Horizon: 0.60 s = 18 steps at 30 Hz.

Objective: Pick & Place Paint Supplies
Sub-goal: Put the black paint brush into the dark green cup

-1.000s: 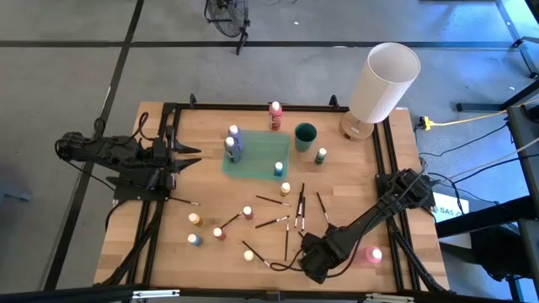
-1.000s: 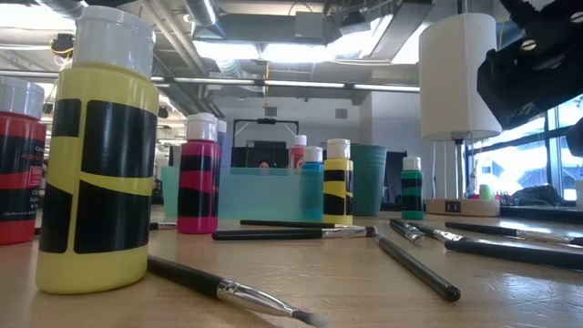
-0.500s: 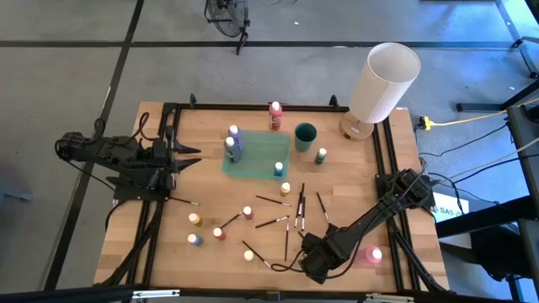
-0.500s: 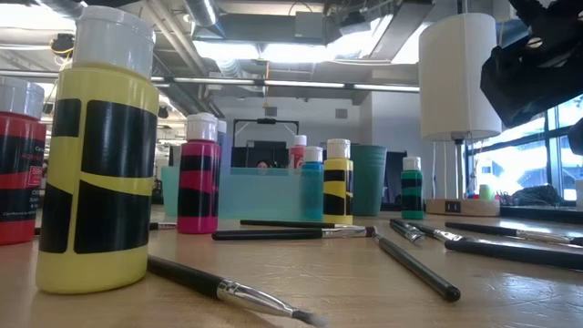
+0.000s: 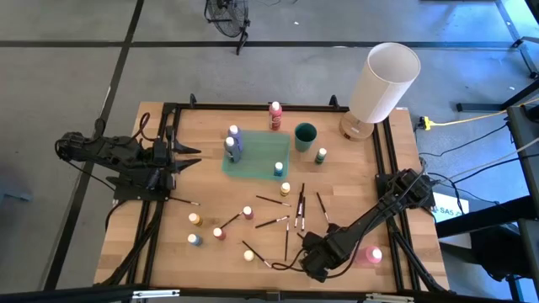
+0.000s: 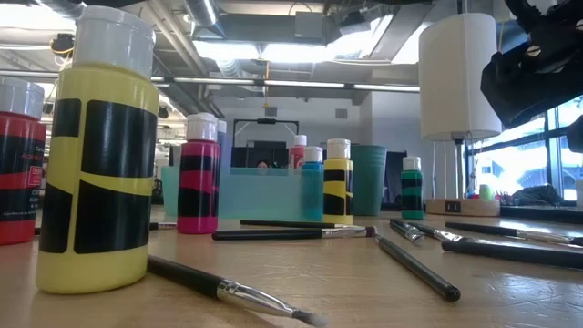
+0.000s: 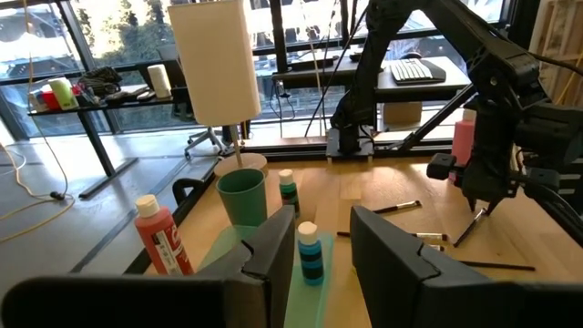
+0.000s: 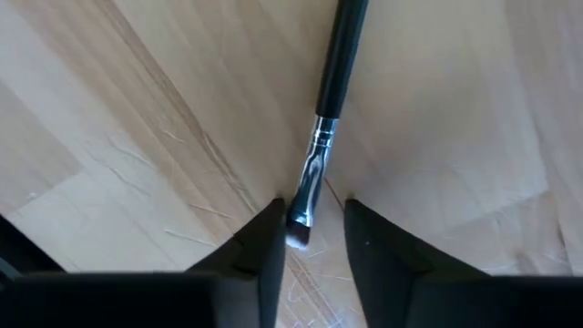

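The right gripper [image 5: 313, 263] is seen low over the near edge of the wooden table [image 5: 210, 185], pointed down at the boards. Between its two dark fingers [image 8: 260, 251] the bristle end of a thin dark-handled brush [image 8: 321, 118] lies loose; the fingers are drawn in close on either side of the silver ferrule, and the brush is not yet clamped there, its handle running away from the gripper across the wood. Just beside the gripper, on its outer side, a pink bottle [image 5: 373, 254] is stood upright.

A little farther from the gripper, toward the table's middle, more brushes [image 5: 271, 223] are scattered flat, some crossing one another. Beyond them, small white-capped bottles [image 5: 221, 233] are dotted about, among them a yellow bottle [image 6: 96, 164] and a red bottle [image 6: 18, 169] at the near edge.

Farther still, a pale green tray [image 5: 253, 164] is laid, with a purple bottle [image 5: 234, 139] and a blue bottle [image 5: 279, 168] on it. Past the tray a dark green cup [image 5: 305, 135], a green bottle [image 5: 321, 156] and a red-pink bottle [image 5: 275, 114] are stood, and at the far corner a big white cylinder [image 5: 384, 82].

The left gripper [image 5: 189, 157] is held at the table's left edge, well apart from everything; its fingers [image 7: 273, 251] are set a little apart, with nothing between them.
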Each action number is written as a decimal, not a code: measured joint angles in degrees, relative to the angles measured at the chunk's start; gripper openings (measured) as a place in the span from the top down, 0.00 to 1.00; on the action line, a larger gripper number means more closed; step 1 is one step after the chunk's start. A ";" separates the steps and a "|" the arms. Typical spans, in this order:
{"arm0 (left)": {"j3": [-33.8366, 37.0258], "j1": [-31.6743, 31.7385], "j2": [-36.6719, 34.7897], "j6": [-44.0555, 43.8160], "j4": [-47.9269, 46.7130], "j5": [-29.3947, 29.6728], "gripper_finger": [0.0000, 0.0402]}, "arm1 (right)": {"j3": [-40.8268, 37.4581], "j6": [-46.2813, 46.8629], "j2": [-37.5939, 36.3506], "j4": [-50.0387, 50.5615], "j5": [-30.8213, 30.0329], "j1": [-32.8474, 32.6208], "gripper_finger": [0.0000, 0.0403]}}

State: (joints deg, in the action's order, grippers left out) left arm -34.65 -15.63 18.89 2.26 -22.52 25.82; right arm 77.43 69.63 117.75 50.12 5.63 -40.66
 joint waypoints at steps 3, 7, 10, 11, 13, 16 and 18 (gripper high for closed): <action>0.00 -0.01 -0.01 -0.02 0.00 0.00 0.74 | 0.00 0.00 0.00 -0.06 0.03 0.00 0.81; 0.00 0.01 0.01 -0.02 0.00 0.00 0.74 | 0.00 0.00 0.00 -0.34 0.36 0.00 0.89; 0.00 0.00 0.00 -0.02 0.00 -0.01 0.74 | 0.00 0.00 -0.02 -0.54 0.57 0.00 0.96; 0.00 0.00 -0.01 -0.02 0.00 -0.01 0.74 | 0.00 0.00 -0.02 -0.56 0.57 0.00 0.97; 0.00 0.01 -0.01 -0.02 0.00 -0.01 0.74 | 0.00 0.00 -0.02 -0.56 0.58 0.00 0.98; 0.00 0.01 0.01 -0.02 0.00 0.00 0.74 | 0.00 0.17 -0.02 -0.53 0.57 0.04 0.99; 0.00 0.01 -0.01 -0.02 0.00 -0.01 0.74 | 0.00 0.69 -0.08 -0.43 0.69 0.33 0.99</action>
State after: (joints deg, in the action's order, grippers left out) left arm -34.65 -15.62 18.88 2.24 -22.52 25.81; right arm 77.43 70.31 117.68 49.69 6.32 -40.33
